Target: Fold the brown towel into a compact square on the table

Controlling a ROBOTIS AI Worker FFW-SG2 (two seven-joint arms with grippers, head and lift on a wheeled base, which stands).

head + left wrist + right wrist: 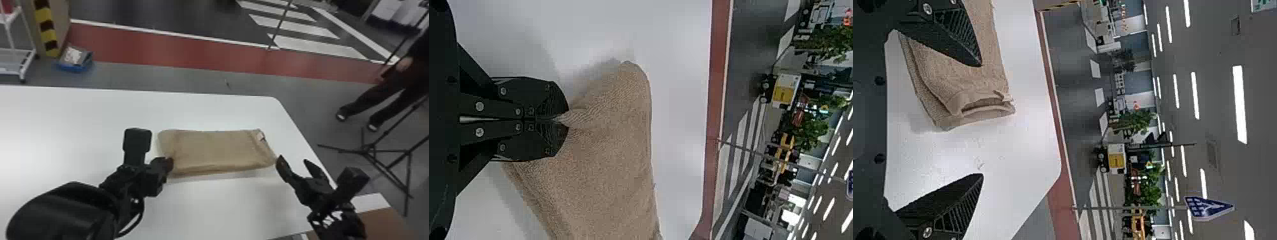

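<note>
The towel (217, 150) lay near the tabletop (79, 127) right edge, folded into a layered oblong; my left hand (563, 119) pinched its left end, my right hand (982, 120) stood wide. Squaring apparently remained.

A white table (70, 118) is carrying the brown towel (214, 150), and its smooth top is stretching widely to the left in the head view. The far right corner (271, 99) of this table is showing a rounded shape. The towel is lying folded in several layers (it is forming a long rectangle, not really a square), and its longer sides are running from left to right. It is resting nearer to the right edge of the table than to the left side of the head view. A small pale label (261, 136) is sitting at its far right corner.
</note>
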